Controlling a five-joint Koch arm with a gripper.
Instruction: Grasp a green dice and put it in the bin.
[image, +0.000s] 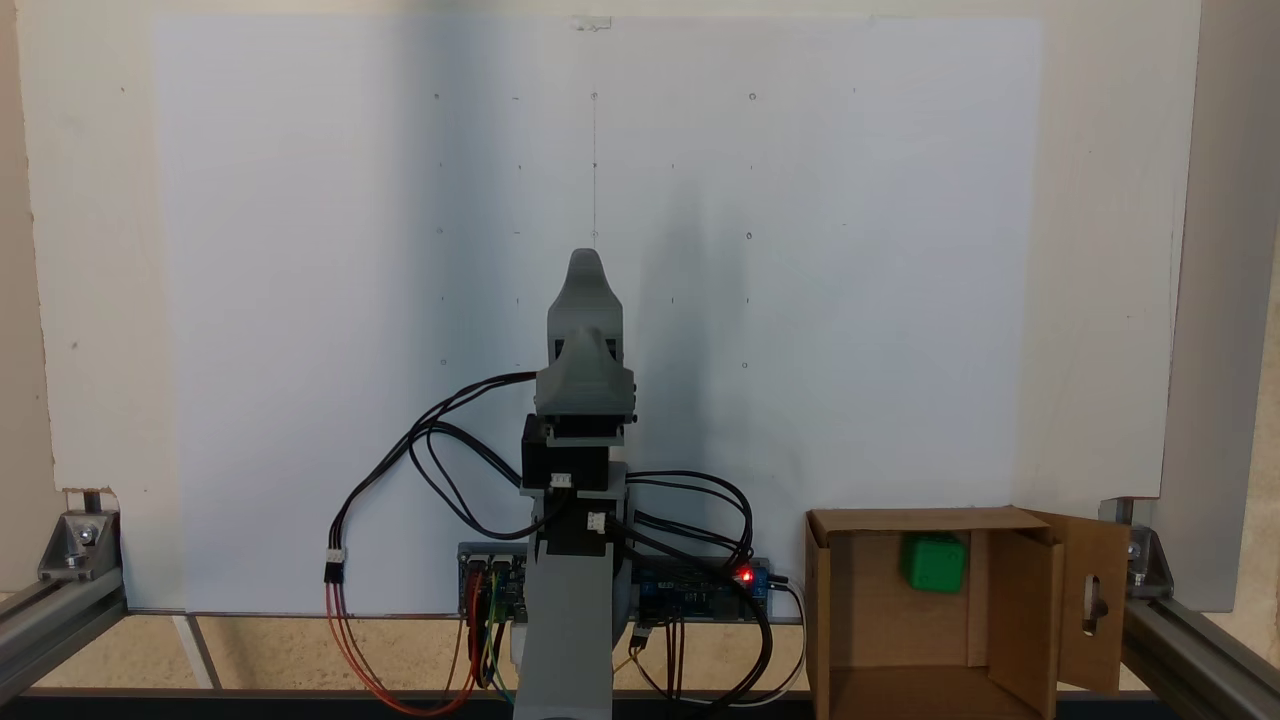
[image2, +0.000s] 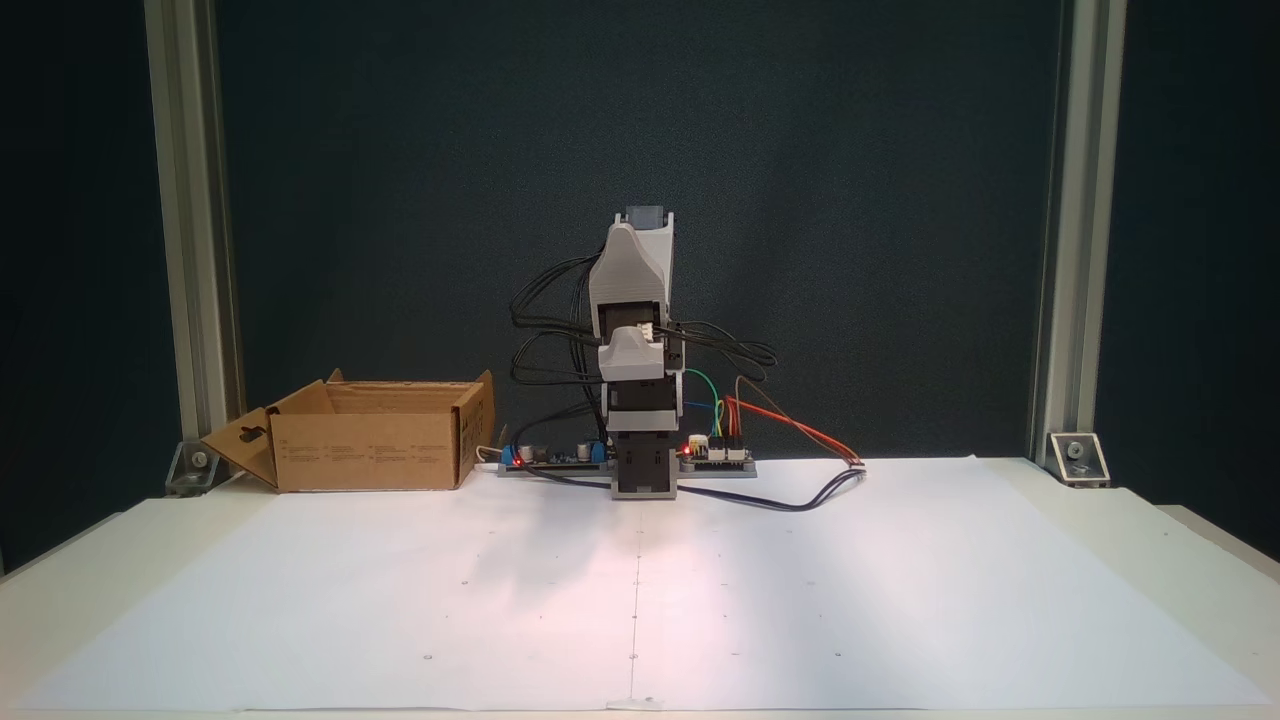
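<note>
In a fixed view from above, I see the green dice (image: 934, 563) lying inside the bin (image: 1020, 600), near its far wall, and the arm folded over its base with the gripper (image: 586, 262) well apart from it; jaws overlap, so I can't tell open or clenched. From the front, the bin (image2: 365, 450) sits left of the folded arm, gripper (image2: 634, 345) tucked. Looks like the drop's done, so nothing left but parking.

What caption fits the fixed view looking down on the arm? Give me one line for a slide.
Green dice lies inside the cardboard bin while the arm's gripper rests folded over white paper.
</note>
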